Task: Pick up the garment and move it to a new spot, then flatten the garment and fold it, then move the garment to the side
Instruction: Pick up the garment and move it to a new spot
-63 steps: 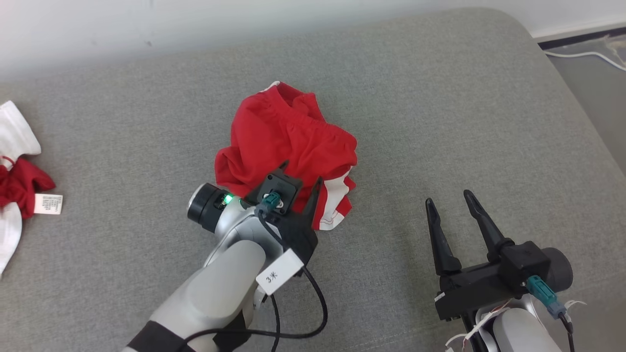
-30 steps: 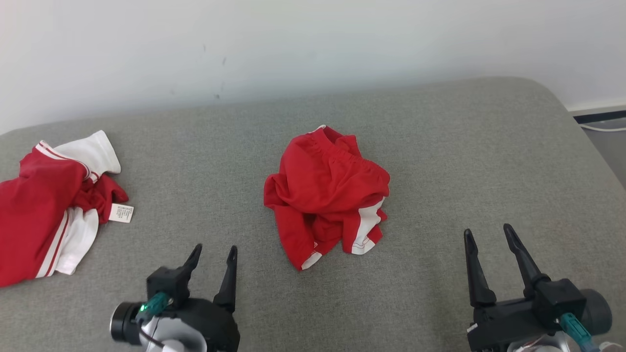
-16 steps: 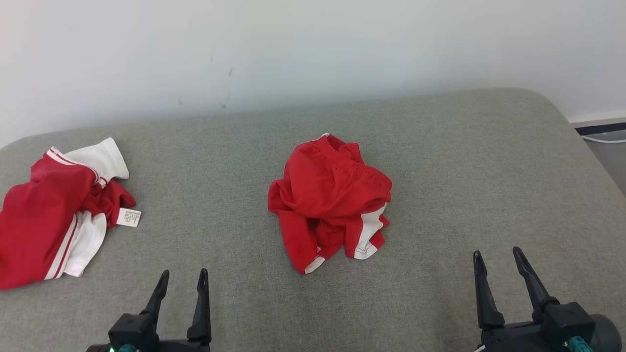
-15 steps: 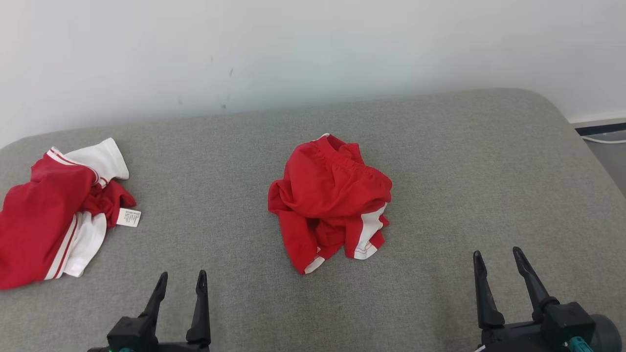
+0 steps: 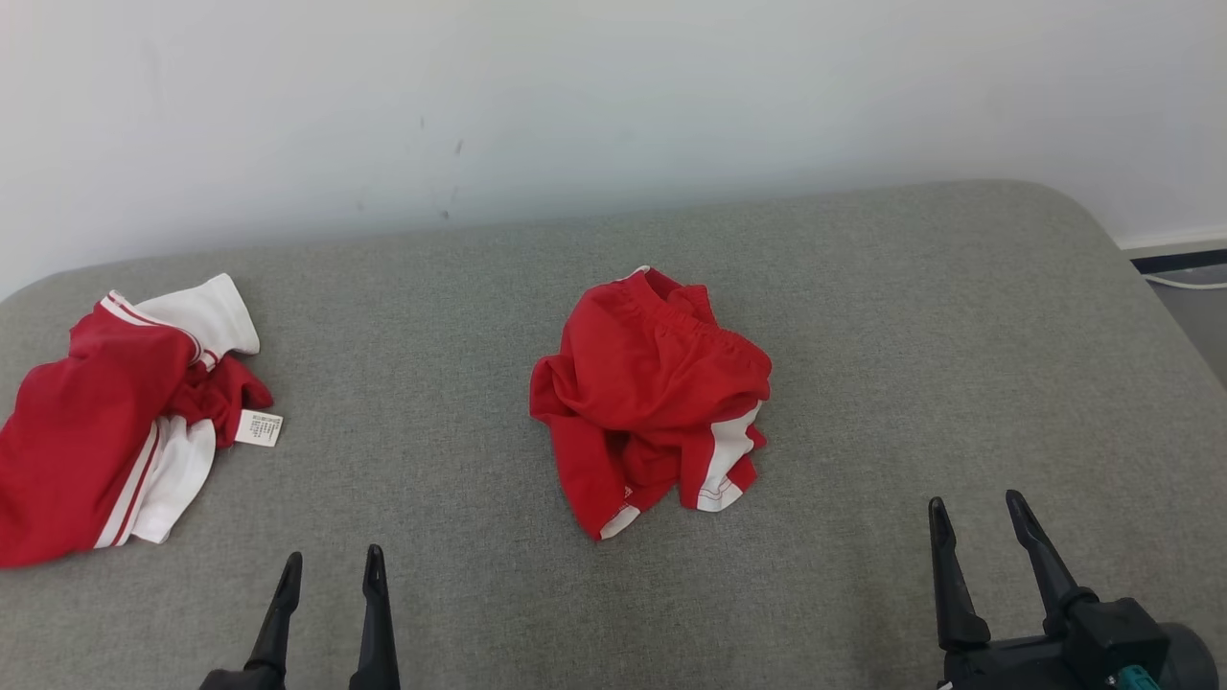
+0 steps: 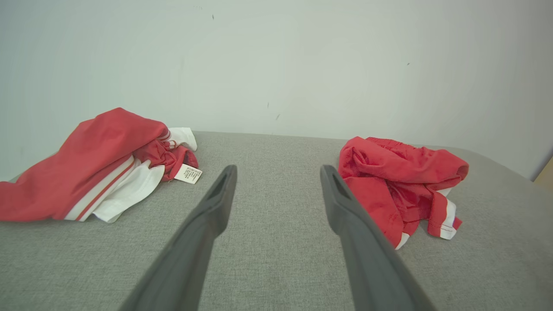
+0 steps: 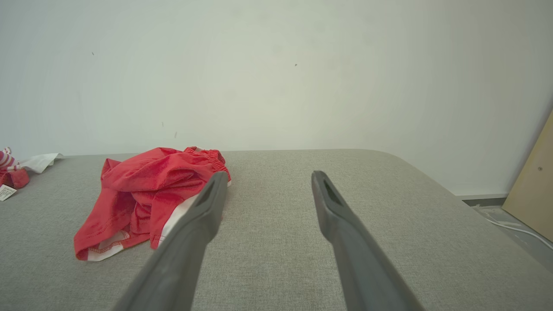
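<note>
The garment (image 5: 652, 393) is a pair of red shorts with white side stripes, lying crumpled in a heap in the middle of the grey cushioned surface (image 5: 911, 326). The left wrist view has the garment (image 6: 397, 181) to the right of the fingers; the right wrist view has the garment (image 7: 151, 190) to their left. My left gripper (image 5: 331, 565) is open at the bottom left, well short of the heap, with nothing between its fingers. My right gripper (image 5: 973, 508) is open at the bottom right, also empty and apart from the cloth.
A second red and white piece of clothing (image 5: 105, 422) with a white label lies at the surface's left edge. A pale wall (image 5: 613, 96) runs behind. The surface's rounded right edge drops to the floor, where a white cable (image 5: 1184, 281) lies.
The left gripper has let go of the garment and drawn back to the bottom left. The camera has tilted up, showing the wall and the second piece of clothing.
</note>
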Robot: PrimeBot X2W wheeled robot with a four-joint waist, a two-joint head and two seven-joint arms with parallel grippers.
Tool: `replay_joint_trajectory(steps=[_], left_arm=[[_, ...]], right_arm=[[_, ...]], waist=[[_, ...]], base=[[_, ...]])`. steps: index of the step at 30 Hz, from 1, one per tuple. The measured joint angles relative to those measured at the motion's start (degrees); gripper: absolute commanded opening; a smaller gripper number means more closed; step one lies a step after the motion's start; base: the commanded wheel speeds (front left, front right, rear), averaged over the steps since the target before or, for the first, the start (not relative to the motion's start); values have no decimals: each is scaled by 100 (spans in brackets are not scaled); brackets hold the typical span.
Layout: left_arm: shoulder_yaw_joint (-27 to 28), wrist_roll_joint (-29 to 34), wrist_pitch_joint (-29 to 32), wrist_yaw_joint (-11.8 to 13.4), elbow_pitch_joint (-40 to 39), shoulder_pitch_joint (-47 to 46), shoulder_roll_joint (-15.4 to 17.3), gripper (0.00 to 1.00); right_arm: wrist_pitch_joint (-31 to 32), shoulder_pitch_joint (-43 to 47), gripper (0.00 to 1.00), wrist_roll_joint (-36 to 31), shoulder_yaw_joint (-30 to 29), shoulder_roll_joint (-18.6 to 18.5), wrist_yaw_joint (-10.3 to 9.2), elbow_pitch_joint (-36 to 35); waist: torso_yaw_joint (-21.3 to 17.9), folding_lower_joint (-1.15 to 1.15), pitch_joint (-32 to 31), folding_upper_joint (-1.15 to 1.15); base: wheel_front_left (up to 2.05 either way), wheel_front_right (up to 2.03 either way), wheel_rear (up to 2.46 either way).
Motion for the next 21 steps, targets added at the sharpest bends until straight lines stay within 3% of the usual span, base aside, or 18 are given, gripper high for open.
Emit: replay_joint_trajectory(steps=[21], left_arm=[[114,286,0,-1,-443,226,-107,100]], right_arm=[[0,-4,100,2,26,10,107,146]], waist=[[28,0,3,0]], base=[[0,0,0]])
